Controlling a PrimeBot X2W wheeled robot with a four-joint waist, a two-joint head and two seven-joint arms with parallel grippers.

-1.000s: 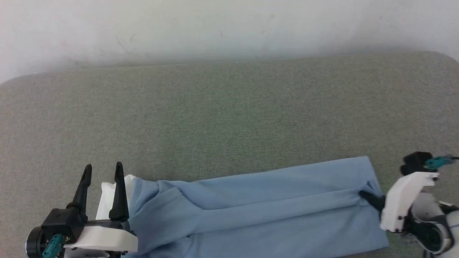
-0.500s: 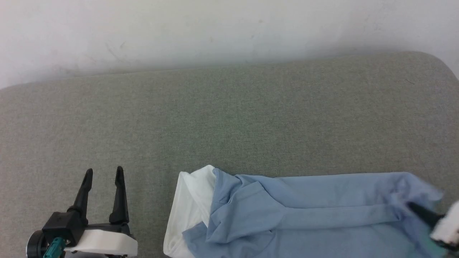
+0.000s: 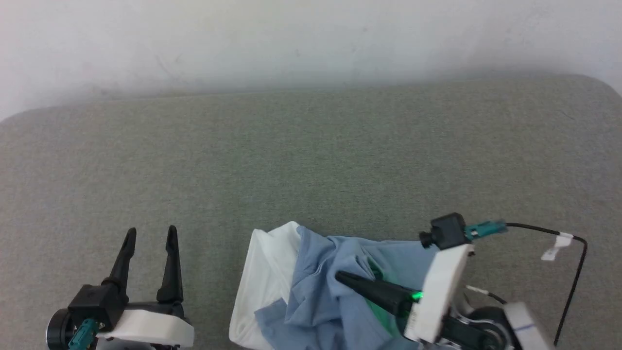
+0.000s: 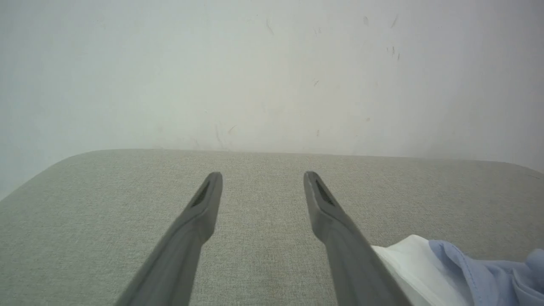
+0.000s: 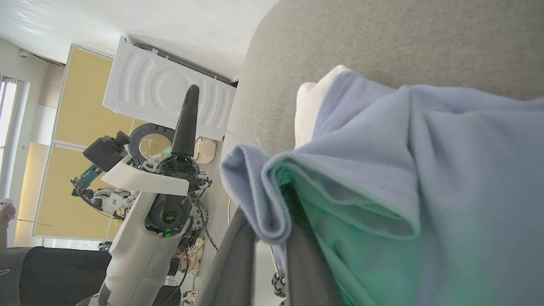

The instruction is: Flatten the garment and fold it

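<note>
The garment (image 3: 316, 296) lies bunched at the near edge of your grey counter (image 3: 311, 160), its white part turned toward your left. Your right gripper (image 3: 342, 278) reaches over the heap, its fingers (image 5: 236, 263) pinched narrow on a blue fold lit green. Your left gripper (image 3: 151, 232) rests well apart to the left, fingers wide and holding nothing, pointing at the pale wall (image 3: 311, 39).

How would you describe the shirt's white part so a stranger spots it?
Start at the grey-green fabric table. Near its front edge lies a bunched light blue knit shirt. Its white panel is the end facing the open left gripper, the only white cloth.
</note>
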